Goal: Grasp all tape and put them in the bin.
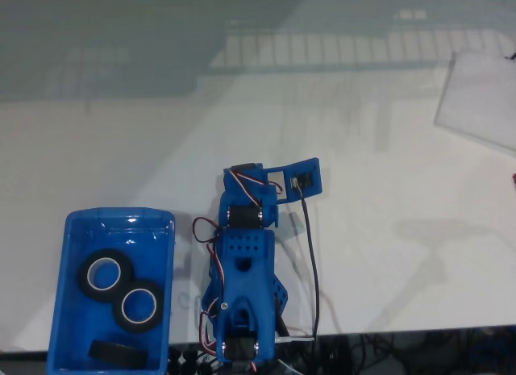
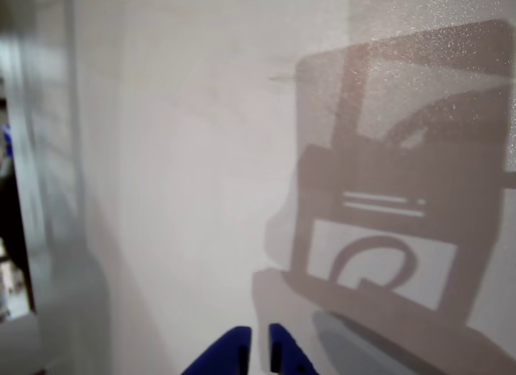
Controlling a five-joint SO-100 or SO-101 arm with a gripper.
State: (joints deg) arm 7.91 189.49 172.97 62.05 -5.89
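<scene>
The tool (image 2: 260, 351) hung nearly clenched, empty, over bare bench (image 2: 177, 149); three tape rolls (image 1: 137, 306) lay in the bin (image 1: 64, 310), so nothing looked left to fetch.

The fixed view looks almost straight down from well above the glossy white bench (image 1: 363, 149), taking in the blue 3D-printed robot arm (image 1: 246, 270) and the bright blue rectangular plastic bin (image 1: 60, 310) along its lower edge. The wrist view rides close over the same white surface (image 2: 177, 149), facing it past the two blue end effector (image 2: 259, 355) tips at its bottom edge.
</scene>
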